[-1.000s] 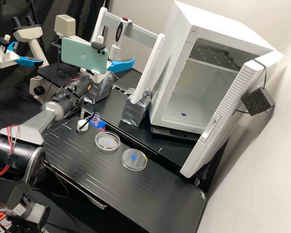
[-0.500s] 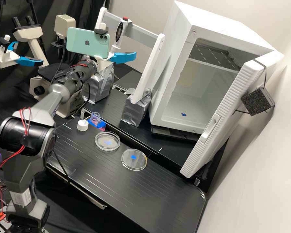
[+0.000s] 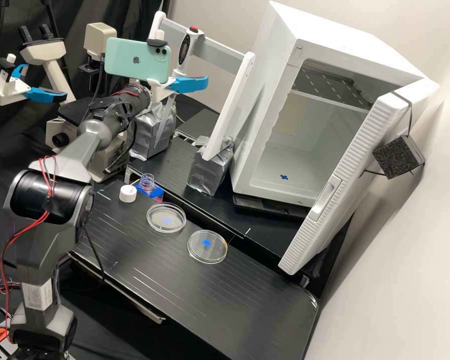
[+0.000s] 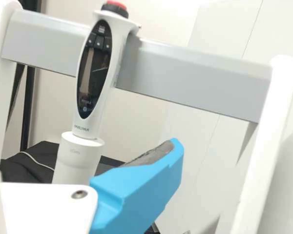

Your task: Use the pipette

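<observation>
The white electronic pipette [image 3: 186, 46], with a red top and dark oval display, hangs upright on the grey crossbar of a white stand. Around the height of its lower body is the gripper [image 3: 189, 84], one blue finger on the near side of the pipette. In the wrist view, the pipette [image 4: 93, 80] stands beyond the gripper [image 4: 84, 146]. That blue finger has a grey pad [image 4: 151, 155], and a dark bit of the other finger shows at the far edge. The fingers are wide apart and hold nothing; the pipette's lower tip is hidden.
Two clear dishes [image 3: 166, 218] lie on the black bench [image 3: 150, 280], near a white cap [image 3: 127, 193] and an uncapped bottle [image 3: 147, 183] in a blue holder. A microscope [image 3: 97, 42] stands left of the rack, an incubator [image 3: 271, 150] with its door ajar to the right.
The arm has swung away from the viewer and rightward, its forearm more raised. The gripper moved slightly right and up, then a little further. The pipette has stayed on its stand.
</observation>
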